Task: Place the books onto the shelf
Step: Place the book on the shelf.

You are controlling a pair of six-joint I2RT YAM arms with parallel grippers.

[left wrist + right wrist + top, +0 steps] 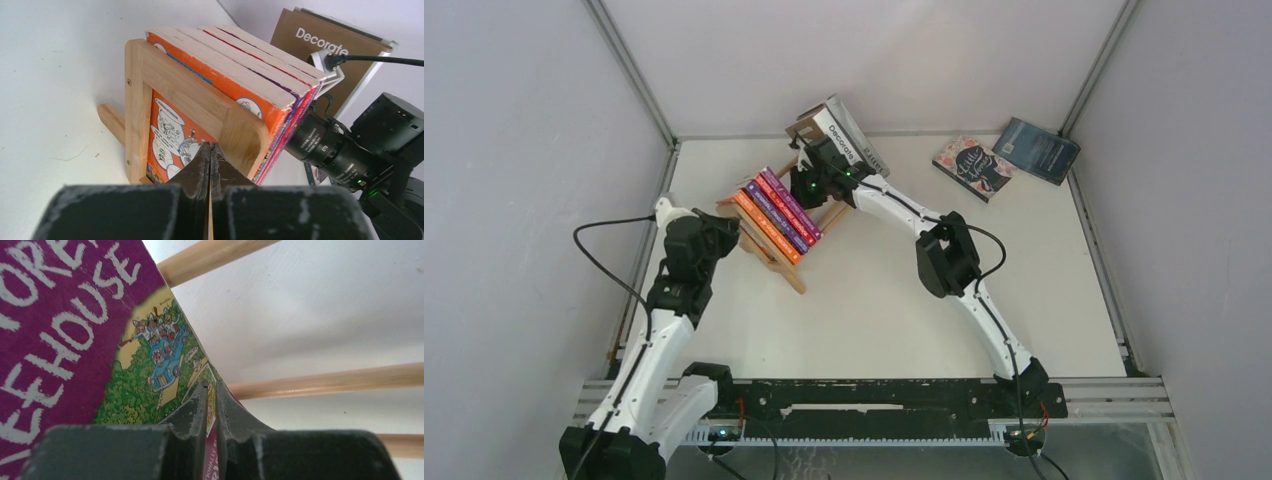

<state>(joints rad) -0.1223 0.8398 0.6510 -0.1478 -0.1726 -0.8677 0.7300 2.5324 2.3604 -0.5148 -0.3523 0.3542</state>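
so the right gripper [211, 390] has its jaws barely cracked in front of the purple paperback [60, 330] (can't tell if it's actually touching), which stands in the wooden shelf [774, 262] mid-frame, left gripper [210, 147] shut at the shelf's left end, brown Decorate book [836, 128] leaning just above, nearest the right arm

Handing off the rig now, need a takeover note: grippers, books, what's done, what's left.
Left gripper: shut, tips at the shelf's end frame.
Right gripper: jaws barely open in front of the purple book's cover at the shelf; touching or not, unclear.
Done: row of paperbacks stands in the shelf.
Left: Decorate book leaning behind the shelf; floral book and dark blue book lying far right.
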